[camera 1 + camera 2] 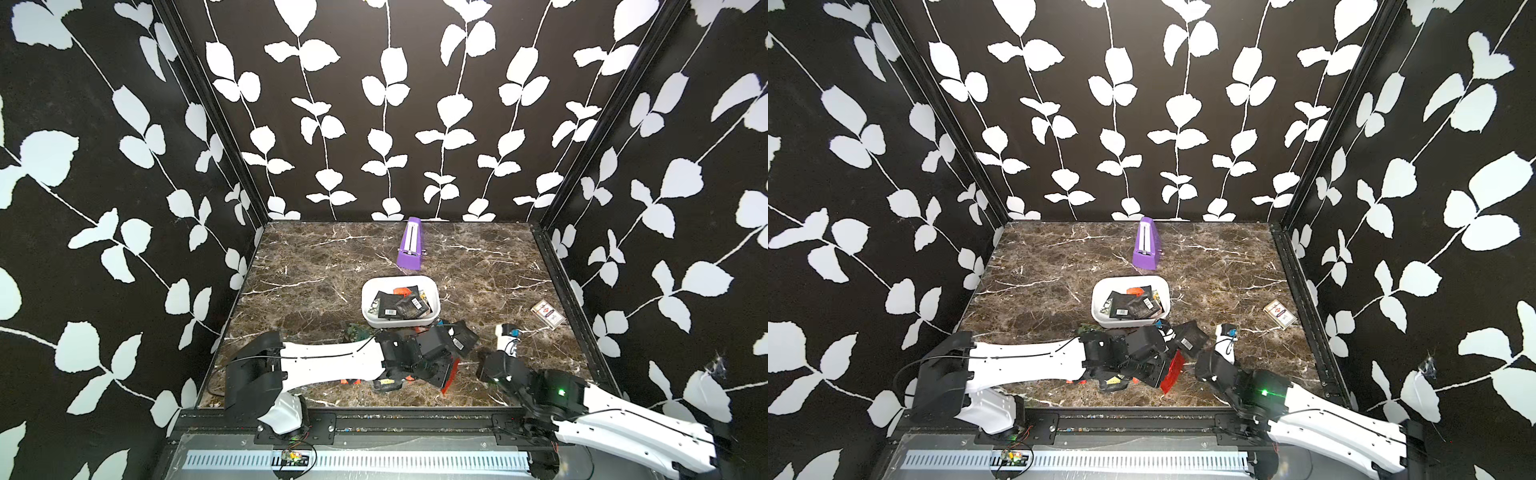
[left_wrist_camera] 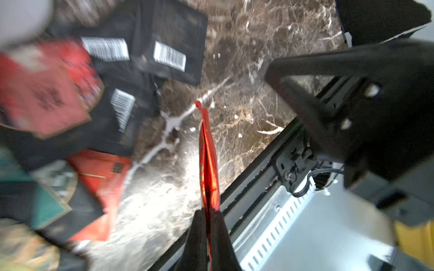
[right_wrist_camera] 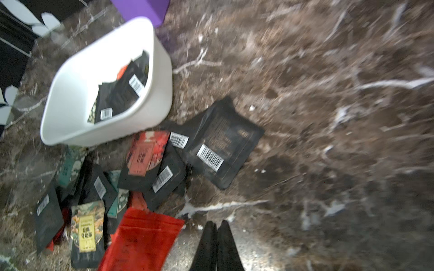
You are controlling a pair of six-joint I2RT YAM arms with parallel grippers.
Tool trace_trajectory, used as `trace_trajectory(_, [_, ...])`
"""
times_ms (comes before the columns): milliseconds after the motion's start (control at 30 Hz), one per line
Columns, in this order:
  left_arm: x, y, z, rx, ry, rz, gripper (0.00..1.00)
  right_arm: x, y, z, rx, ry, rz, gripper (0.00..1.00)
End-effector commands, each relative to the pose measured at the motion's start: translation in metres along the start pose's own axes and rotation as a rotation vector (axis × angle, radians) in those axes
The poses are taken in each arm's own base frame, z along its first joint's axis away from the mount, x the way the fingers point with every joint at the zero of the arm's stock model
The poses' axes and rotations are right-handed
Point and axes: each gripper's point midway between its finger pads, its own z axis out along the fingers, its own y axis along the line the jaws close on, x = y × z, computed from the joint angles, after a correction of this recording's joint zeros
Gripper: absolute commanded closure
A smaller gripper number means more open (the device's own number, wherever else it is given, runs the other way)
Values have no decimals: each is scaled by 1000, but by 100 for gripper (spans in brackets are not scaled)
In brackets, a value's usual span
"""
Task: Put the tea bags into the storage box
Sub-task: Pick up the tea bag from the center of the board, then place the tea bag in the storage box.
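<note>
left hand [image 2: 207, 219] grips a red tea bag [image 2: 208, 150]

we see it clenched on that bag, held on edge over the surface [image 2: 246, 105]. our right hand [image 3: 217, 228] is pinched together, empty. loose tea bags [image 3: 162, 173] lie just beside the storage box [image 3: 77, 77], more inside.

White shells [image 1: 332, 368] meet black joints [image 1: 399, 351], with thin black cables [image 1: 324, 355] running along.

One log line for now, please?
left end effector: shut on red tea bag | right end effector: shut, empty | storage box: partly filled
</note>
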Motion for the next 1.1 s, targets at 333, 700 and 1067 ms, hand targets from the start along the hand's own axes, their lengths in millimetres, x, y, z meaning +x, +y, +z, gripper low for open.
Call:
trace_trajectory(333, [-91, 48, -73, -162, -221, 76, 100, -10, -7, 13, 51, 3, 17, 90])
trace_trajectory(700, [-148, 114, -72, -273, -324, -18, 100, 1, 17, 42, -3, 81, 57, 90])
trace_trajectory(1067, [-183, 162, -45, -367, -321, -25, 100, 10, 7, 46, 15, 99, 69, 87])
